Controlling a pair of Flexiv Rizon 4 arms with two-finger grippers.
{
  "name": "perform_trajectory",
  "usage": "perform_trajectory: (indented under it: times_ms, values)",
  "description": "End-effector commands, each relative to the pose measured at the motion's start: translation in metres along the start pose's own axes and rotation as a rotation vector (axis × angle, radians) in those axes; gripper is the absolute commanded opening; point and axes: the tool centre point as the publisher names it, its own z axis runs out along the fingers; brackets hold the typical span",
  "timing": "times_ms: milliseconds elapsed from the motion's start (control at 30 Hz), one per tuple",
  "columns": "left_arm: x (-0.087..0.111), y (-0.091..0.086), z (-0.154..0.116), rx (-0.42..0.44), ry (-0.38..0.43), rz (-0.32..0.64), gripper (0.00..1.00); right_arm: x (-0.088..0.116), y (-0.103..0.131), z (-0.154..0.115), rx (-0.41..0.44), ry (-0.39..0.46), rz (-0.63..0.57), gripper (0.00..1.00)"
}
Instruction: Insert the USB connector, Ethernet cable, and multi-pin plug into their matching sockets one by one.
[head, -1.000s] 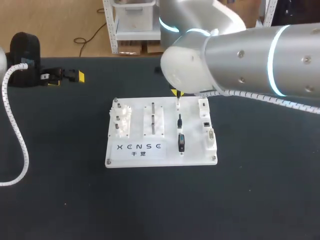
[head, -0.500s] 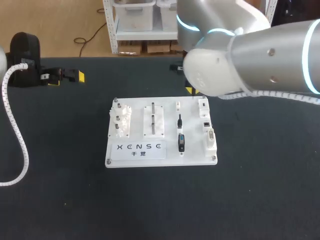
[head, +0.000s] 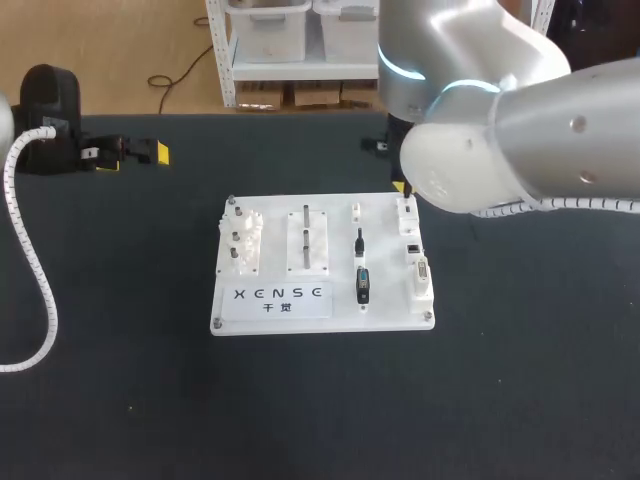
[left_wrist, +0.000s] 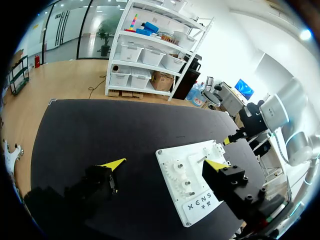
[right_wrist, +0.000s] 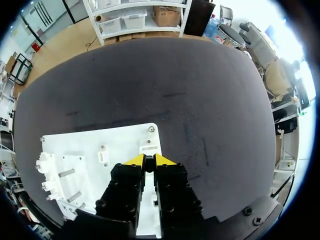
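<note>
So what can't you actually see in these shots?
Head view: the right arm covers nearly all of the right gripper.
Head view: the sockets on the white board are too small to tell apart.
Right wrist view: the right gripper's own body hides the board's near part.
Left wrist view: the left gripper blocks one corner of the board.

Dark worktop (left_wrist: 90, 125). Fingers of left end effector (left_wrist: 165, 163) spread wide, yellow tips well apart. White board (left_wrist: 192, 195) lies flat on worktop ahead, near corner between the fingers, one side hidden behind a finger. Right arm (left_wrist: 277, 112) stands beyond board, with right end effector (left_wrist: 231, 140) at its far edge.
</note>
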Motion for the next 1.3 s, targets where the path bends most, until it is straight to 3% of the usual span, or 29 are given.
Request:
perform_trajectory:
  times_ms: [33, 1300]
  values:
    - [0.000, 0.000, 0.000, 0.000, 0.000, 0.000, 1.00, 0.007, -0.005, 0.001, 0.001, -0.009, 0.000, 0.00]
    - [0.000, 0.000, 0.000, 0.000, 0.000, 0.000, 1.00, 0.010, 0.001, 0.016, 0.024, -0.004, -0.012, 0.00]
